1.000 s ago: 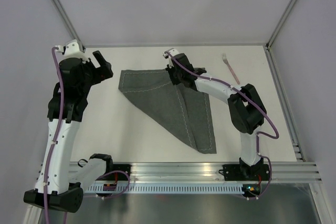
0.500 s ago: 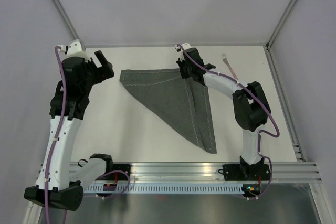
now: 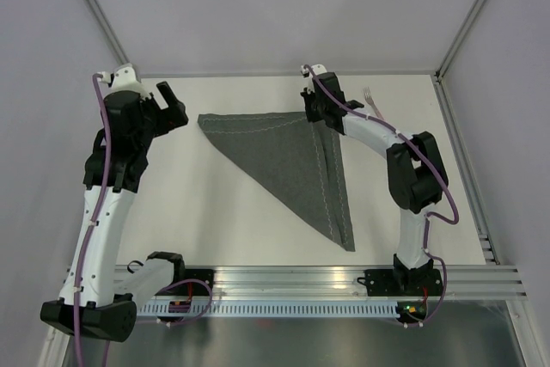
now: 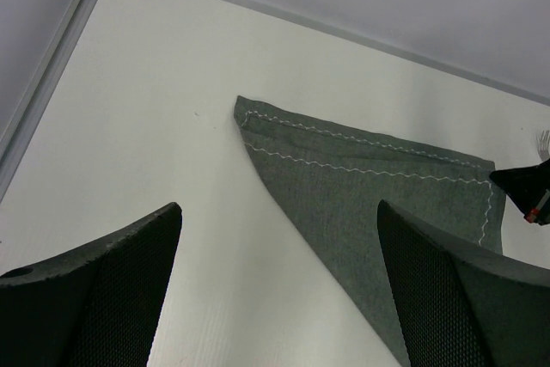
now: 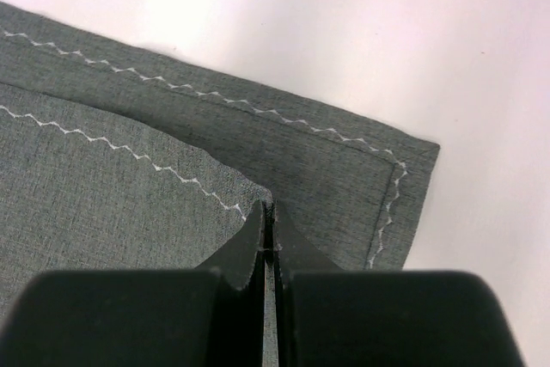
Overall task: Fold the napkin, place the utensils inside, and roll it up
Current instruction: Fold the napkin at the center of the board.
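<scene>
- The napkin is laid mid-table, folded into a triangle; its long edge is directed from far-left to near-right.
- The right gripper is clamped on the napkin's far-right corner layer.
- The left gripper is spread, left of the napkin.

The napkin is a matt, felt-like dark grey cloth with a fine weave and a pale zigzag thread along its hem. The worktop looks smooth, white and matt. The left tool has black fingers with dull, finely meshed faces. The fork looks silvery at its tines. The rail is ribbed, satin grey metal.
</scene>
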`<state>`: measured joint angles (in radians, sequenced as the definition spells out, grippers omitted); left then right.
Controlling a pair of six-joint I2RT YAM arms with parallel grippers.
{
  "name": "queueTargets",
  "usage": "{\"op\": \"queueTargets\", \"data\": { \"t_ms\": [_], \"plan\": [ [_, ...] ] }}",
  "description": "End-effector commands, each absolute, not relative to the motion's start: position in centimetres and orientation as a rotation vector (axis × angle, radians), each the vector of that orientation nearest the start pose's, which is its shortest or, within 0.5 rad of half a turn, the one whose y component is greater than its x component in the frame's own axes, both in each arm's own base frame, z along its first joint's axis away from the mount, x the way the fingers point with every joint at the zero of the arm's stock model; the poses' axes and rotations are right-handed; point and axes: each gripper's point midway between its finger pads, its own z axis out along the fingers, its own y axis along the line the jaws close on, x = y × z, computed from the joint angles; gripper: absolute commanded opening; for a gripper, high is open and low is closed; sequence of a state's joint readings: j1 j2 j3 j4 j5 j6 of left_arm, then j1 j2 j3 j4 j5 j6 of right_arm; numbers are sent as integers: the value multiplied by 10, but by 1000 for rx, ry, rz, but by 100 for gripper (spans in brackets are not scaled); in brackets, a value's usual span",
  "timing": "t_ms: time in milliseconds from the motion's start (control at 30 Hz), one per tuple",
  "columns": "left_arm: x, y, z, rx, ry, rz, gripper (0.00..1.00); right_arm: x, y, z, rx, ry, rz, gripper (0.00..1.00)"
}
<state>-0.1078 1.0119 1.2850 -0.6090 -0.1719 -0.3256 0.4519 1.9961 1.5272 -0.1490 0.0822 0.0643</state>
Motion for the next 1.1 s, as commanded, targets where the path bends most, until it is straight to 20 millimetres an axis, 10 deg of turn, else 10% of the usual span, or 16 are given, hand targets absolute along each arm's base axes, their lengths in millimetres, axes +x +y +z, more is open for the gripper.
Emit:
{"op": "queueTargets", "data": {
  "t_ms": [0,1067],
  "plan": [
    [328,-23,347,-329,1847,-176,98,513,227,154,-324,2074,235,0],
    [335,-24,330,-337,1883,-172,98,538,181,131,-248,2098,161,1]
  ]
}}
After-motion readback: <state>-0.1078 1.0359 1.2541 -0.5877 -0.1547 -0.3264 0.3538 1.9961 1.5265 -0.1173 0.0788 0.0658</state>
